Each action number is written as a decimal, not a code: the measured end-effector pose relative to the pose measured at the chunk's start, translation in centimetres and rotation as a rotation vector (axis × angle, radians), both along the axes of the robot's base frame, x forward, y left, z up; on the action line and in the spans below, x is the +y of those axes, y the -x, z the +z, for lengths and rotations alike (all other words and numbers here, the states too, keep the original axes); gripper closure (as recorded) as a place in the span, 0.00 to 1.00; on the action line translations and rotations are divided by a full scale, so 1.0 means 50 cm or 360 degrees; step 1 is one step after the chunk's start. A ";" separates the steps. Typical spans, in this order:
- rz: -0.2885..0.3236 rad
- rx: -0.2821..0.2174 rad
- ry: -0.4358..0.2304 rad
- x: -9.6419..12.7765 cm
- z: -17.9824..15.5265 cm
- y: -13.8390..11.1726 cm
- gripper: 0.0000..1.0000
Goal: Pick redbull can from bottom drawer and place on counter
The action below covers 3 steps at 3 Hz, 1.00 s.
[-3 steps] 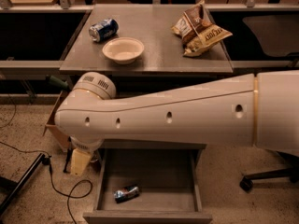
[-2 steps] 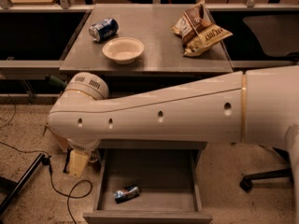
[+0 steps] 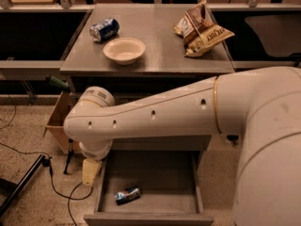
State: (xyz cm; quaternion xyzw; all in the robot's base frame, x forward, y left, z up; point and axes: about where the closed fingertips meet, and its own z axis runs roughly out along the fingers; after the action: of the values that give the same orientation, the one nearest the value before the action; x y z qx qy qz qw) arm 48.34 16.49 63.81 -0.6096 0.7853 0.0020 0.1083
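Grey counter surface (image 3: pixel 155 55), upper frame: wider blue can (image 3: pixel 104 29) on its side, white bowl (image 3: pixel 124 50), snack bag (image 3: pixel 202 27). Bottom drawer (image 3: pixel 164 178), pulled open below: redbull can (image 3: pixel 127 195) lying on its side, front left of the tray. Gripper (image 3: pixel 91 172): hangs under the arm's (image 3: pixel 155 119) wrist, just outside the drawer's left wall; released or clenched, cannot tell. Risks: catching that wall on the way in; the lying can rolling away from an off-centre pinch.

The robot's 1 white arm (image 3: pixel 160 121) reaches from its bulky shoulder (image 3: pixel 273 140) at the near right across to the left, bends down at a rounded wrist joint (image 3: pixel 94 126), and ends in the pale yellowish hand (image 3: pixel 91 172), which hangs low at the near left, pointing downward.
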 end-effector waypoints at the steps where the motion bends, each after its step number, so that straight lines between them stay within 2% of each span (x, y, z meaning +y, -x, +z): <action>1: -0.0106 0.0097 0.0103 -0.029 -0.130 -0.005 0.00; 2: -0.0238 0.0085 0.0165 -0.042 -0.217 -0.029 0.00; 3: -0.0355 0.0046 0.0154 -0.088 -0.332 -0.055 0.00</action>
State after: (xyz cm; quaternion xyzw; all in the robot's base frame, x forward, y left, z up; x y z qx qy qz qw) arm 51.10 12.11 47.21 -0.5227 0.8489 -0.0393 0.0670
